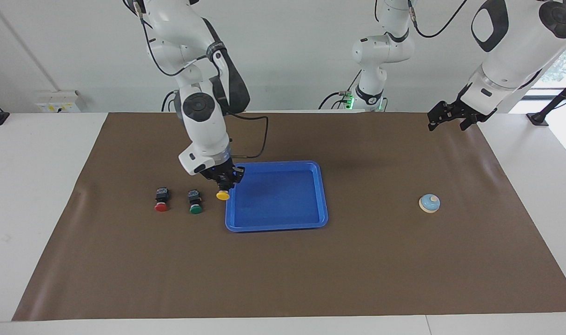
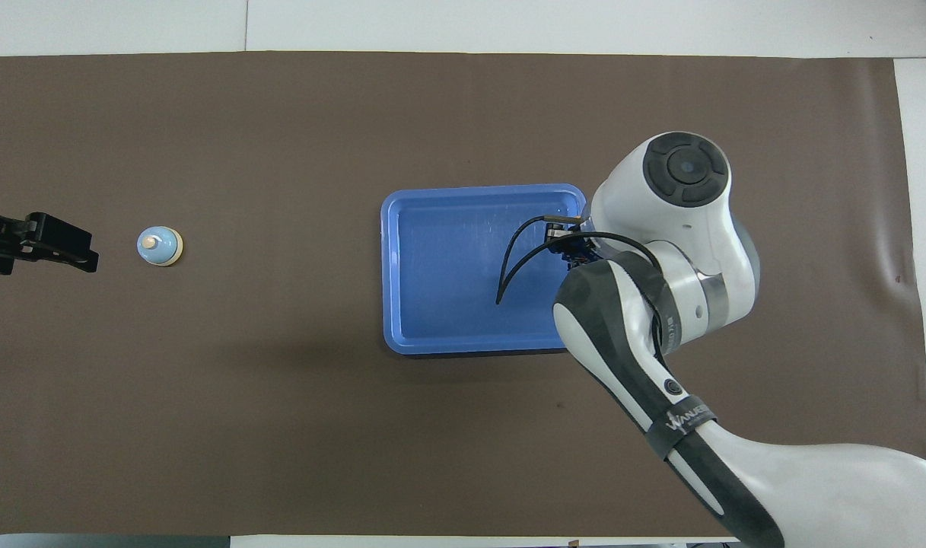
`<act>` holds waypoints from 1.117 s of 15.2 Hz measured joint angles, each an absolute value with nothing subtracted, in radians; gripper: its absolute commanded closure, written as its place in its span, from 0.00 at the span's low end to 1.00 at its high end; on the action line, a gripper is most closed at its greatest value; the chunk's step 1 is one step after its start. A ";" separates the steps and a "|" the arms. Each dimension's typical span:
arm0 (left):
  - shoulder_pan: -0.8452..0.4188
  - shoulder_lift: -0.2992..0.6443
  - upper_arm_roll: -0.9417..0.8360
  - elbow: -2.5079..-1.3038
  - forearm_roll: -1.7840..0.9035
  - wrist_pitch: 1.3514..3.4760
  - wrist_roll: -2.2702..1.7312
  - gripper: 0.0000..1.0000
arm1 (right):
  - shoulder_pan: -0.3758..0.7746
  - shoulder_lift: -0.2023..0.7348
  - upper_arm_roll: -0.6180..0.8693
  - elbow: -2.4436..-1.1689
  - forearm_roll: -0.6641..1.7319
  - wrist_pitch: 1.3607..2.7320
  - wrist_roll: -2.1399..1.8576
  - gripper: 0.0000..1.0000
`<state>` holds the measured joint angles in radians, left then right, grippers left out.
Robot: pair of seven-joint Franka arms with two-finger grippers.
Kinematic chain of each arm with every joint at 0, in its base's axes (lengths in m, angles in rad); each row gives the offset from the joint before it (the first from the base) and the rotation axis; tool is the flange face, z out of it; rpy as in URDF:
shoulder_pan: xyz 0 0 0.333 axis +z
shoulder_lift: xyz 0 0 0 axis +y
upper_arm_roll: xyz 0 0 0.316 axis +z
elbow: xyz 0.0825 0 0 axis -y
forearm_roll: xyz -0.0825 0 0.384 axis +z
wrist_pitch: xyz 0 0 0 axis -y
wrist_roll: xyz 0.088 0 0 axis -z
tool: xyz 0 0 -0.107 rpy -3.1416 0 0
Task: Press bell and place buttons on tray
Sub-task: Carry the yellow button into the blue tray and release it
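My right gripper (image 1: 223, 180) is shut on the yellow button (image 1: 223, 195) and holds it in the air over the rim of the blue tray (image 1: 310, 222) at the right arm's end of it. The red button (image 1: 161, 200) and green button (image 1: 195, 202) stand on the mat beside the tray. In the overhead view my right arm hides all three buttons; the tray (image 2: 402, 266) shows beside it. The bell (image 1: 429, 203) sits alone toward the left arm's end, also in the overhead view (image 2: 159, 246). My left gripper (image 1: 445, 117) (image 2: 59, 247) waits in the air, off to the side of the bell.
A brown mat (image 1: 283, 279) covers the table. The right arm's black cable (image 2: 512, 259) hangs over the tray.
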<state>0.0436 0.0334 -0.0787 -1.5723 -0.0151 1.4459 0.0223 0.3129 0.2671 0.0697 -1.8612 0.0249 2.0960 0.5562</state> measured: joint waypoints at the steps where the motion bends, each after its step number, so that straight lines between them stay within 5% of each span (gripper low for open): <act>1: 0.044 0.033 -0.079 -1.572 -0.015 1.446 0.022 0.00 | 0.319 0.276 0.069 -1.877 0.025 2.117 0.561 1.00; 6: 0.044 0.033 -0.079 -1.572 -0.015 1.446 0.022 0.00 | 0.331 0.294 0.068 -1.942 0.030 2.203 0.562 1.00; 9: 0.044 0.033 -0.079 -1.572 -0.015 1.446 0.022 0.00 | 0.346 0.299 0.068 -1.963 0.032 2.236 0.590 0.48; 11: 0.044 0.033 -0.079 -1.572 -0.015 1.446 0.022 0.00 | 0.351 0.300 0.068 -1.980 0.033 2.256 0.601 0.00; 17: 0.044 0.033 -0.079 -1.572 -0.015 1.446 0.022 0.00 | 0.304 0.278 0.053 -1.955 0.033 2.179 0.542 0.00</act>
